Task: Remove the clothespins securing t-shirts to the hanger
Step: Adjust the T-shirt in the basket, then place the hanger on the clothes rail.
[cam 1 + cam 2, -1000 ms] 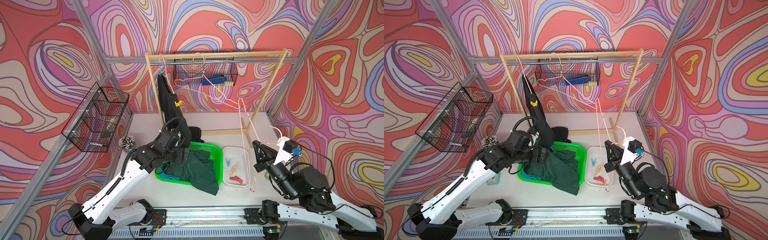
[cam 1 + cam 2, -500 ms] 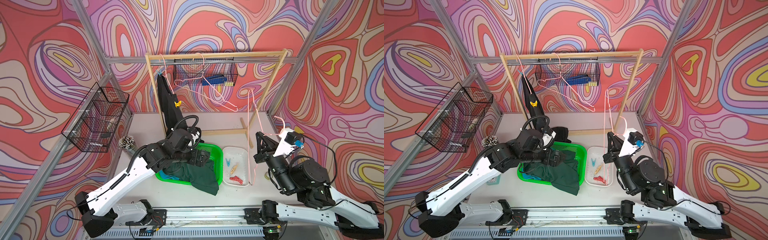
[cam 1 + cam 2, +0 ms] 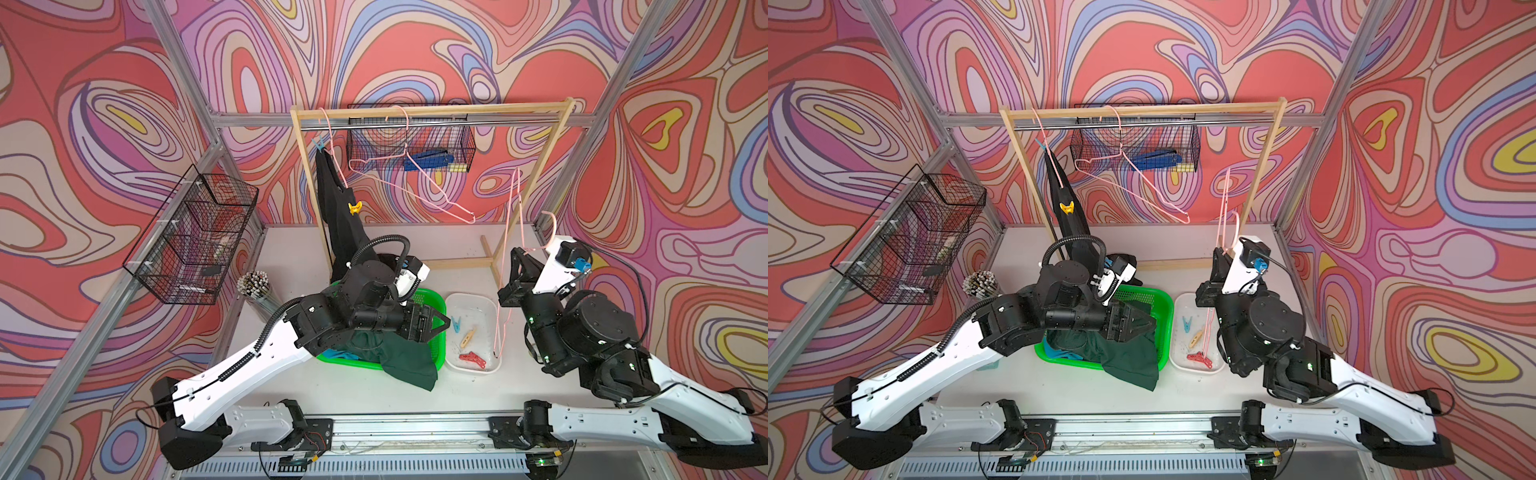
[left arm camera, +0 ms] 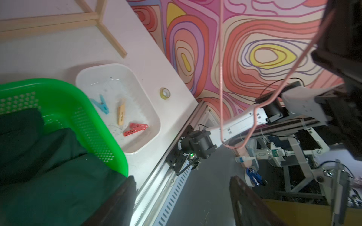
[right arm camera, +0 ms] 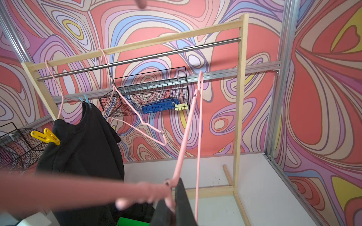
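Note:
A black t-shirt hangs from a pink hanger at the rack's left end. A light blue clothespin and a yellow clothespin pin it; the right wrist view shows the yellow one too. My left gripper is open and empty over the green basket, well above the dark green t-shirt. A turquoise t-shirt peeks out beneath. My right gripper is shut on a bare pink hanger, off the rail near the rack's right post.
A white tray right of the basket holds a blue, a beige and red clothespins. Another bare hanger hangs mid-rail. A wire basket is on the left wall, a pencil cup below it, and the rack's wooden foot lies on the table.
My left arm swung right from the black t-shirt to above the basket, its jaws narrowing a little. The right gripper carried its hanger slightly up.

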`<state>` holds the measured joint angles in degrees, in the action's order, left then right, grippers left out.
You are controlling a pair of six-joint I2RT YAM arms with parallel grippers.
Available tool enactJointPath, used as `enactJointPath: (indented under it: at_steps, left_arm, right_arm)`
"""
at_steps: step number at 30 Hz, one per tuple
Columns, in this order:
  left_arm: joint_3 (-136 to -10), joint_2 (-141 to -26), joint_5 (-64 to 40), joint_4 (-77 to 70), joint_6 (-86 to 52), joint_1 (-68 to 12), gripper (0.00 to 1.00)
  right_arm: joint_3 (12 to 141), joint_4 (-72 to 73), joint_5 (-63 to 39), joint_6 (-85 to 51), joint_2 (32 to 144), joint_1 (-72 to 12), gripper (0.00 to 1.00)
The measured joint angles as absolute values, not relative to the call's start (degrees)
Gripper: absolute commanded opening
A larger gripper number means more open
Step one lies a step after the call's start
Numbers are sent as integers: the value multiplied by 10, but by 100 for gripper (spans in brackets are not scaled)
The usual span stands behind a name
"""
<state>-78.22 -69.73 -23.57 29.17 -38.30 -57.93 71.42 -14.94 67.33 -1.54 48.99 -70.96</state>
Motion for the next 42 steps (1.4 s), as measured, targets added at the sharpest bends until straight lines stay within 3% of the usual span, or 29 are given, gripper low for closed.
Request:
enactJointPath:
  at_steps: [15, 28, 38, 42]
  left_arm:
    - [-820, -792, -315, 147, -430, -683, 59]
    - [-826, -832, -296, 129, -427, -690, 51]
    - [-827, -861, -276, 101, -434, -690, 29]
    - [-827, -861, -262, 84, -440, -690, 2]
  right_arm:
    - [736, -187, 678, -26, 508, -709, 0]
    - [740, -188, 675, -27, 512, -708, 0]
    - [740, -188, 667, -27, 512, -708, 0]
    - [739, -187, 666, -27, 509, -708, 0]
